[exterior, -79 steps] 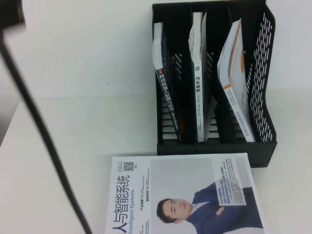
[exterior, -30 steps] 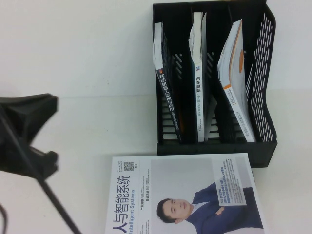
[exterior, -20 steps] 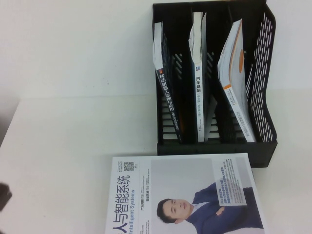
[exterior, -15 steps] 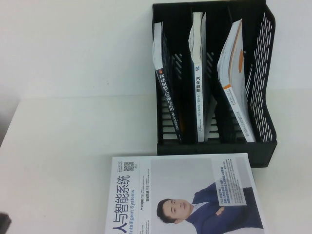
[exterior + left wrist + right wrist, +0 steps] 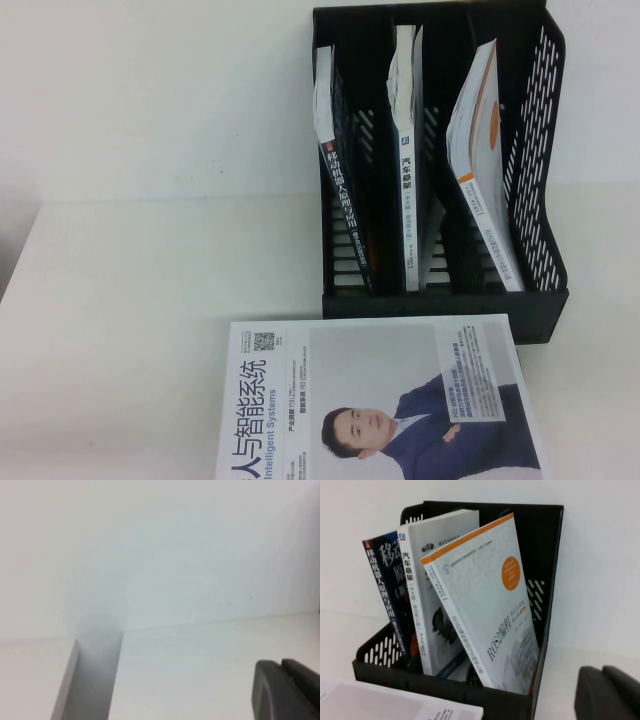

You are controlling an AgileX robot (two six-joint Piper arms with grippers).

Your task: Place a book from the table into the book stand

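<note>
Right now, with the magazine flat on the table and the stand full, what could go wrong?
1. All three slots of the book stand already hold a book; the leaning white ROS book may block insertion.
2. The magazine lies flat and overhangs the near table edge, so a grasp may push it off.
3. Neither end effector shows in the high view; only part of the left end effector and right end effector shows in each wrist view, so the approach starts far away.

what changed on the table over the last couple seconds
The left arm, with its cable, dropped down the left side of the high view and left it. Now only a bit of the left gripper shows in its wrist view, and the right gripper in its own. The magazine, book stand and its three books stayed put.
</note>
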